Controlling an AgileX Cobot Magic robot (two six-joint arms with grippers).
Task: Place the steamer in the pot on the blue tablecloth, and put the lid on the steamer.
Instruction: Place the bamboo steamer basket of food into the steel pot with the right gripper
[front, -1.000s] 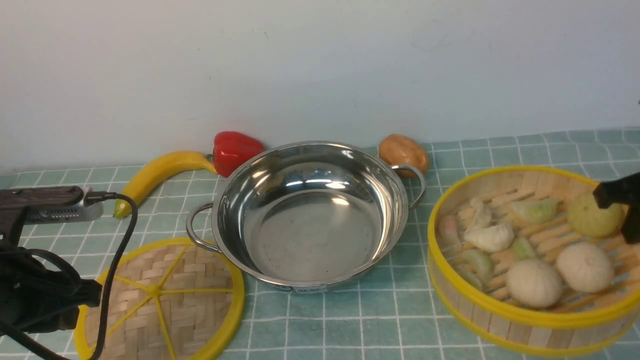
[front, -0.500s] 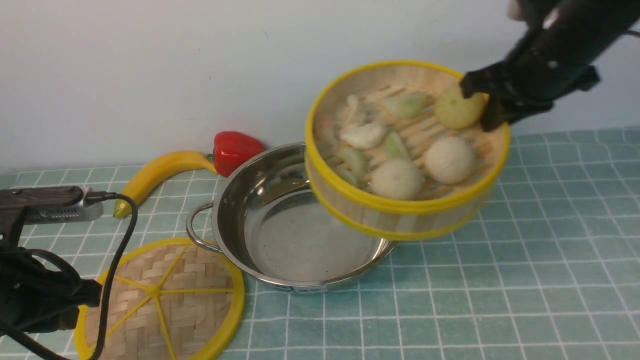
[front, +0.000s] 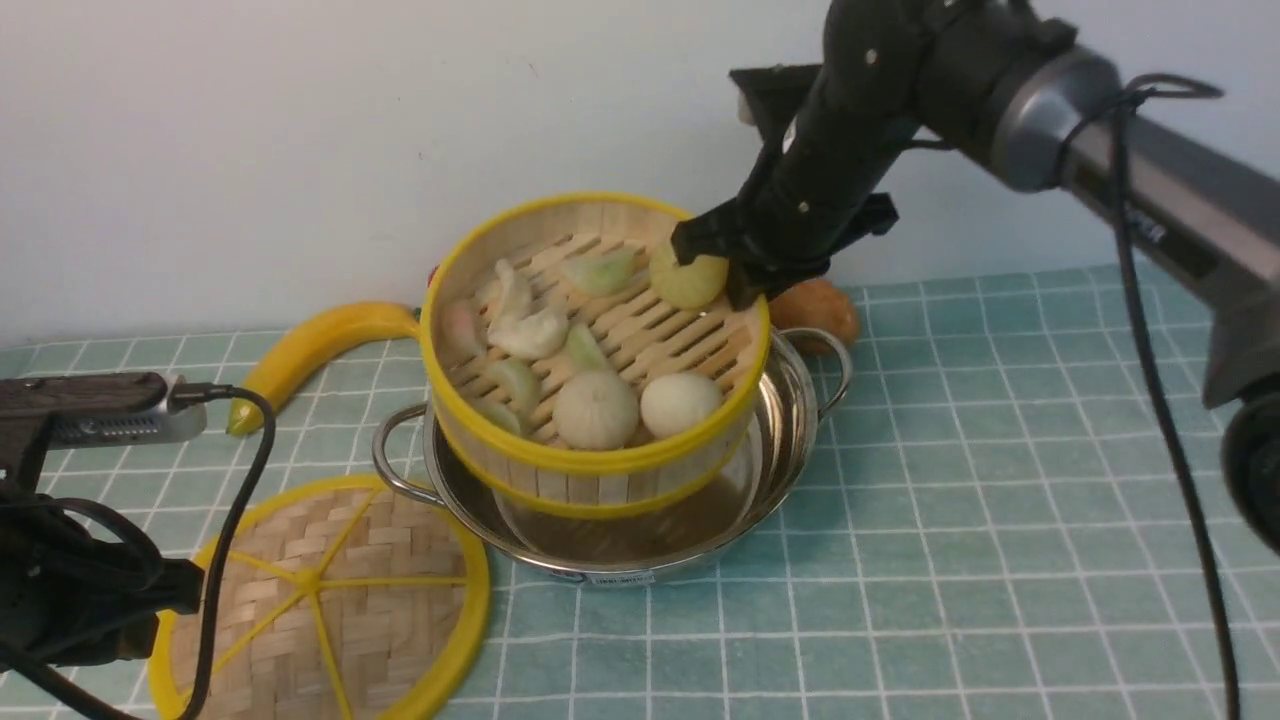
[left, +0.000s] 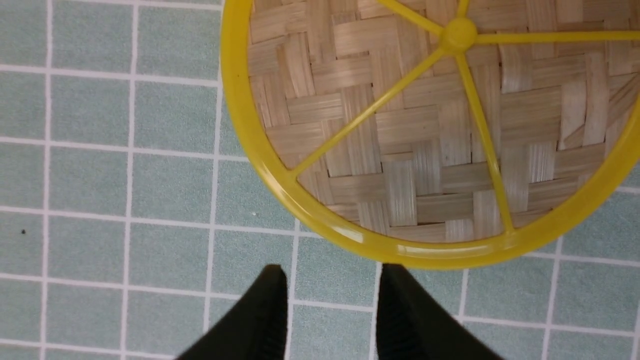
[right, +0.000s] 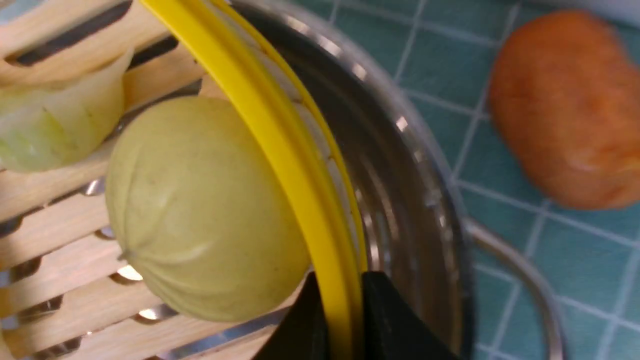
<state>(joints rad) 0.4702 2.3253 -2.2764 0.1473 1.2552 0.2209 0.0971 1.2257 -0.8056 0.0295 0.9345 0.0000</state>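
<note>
Over blue tablecloth (front: 1000, 500), right pincer (front: 722, 268) clenches steamer (front: 590, 475) rim; steamer seemingly partly inside pot (front: 795, 410).

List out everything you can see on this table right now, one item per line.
Shiny stainless-steel pot with loop handles: one, silver, mid-table.
Round bamboo steamer basket with yellow rims: one, tan and yellow, tilted over the pot.
Toy buns: three, two pale and one yellow-green, inside the basket.
Toy dumplings: several, white and green, inside the basket.
Flat woven bamboo lid with yellow rim: one, tan and yellow, near left on the cloth.
Banana: one, yellow, far left by the wall.
Brown potato-like lump: one, brown, behind the pot's right handle.
Teal-blue checked tablecloth: one, teal-blue, covering the table.
Left end effector: one, black, open and empty, beside the lid's rim.
Right end effector: one, black, shut on the basket's rim.
</note>
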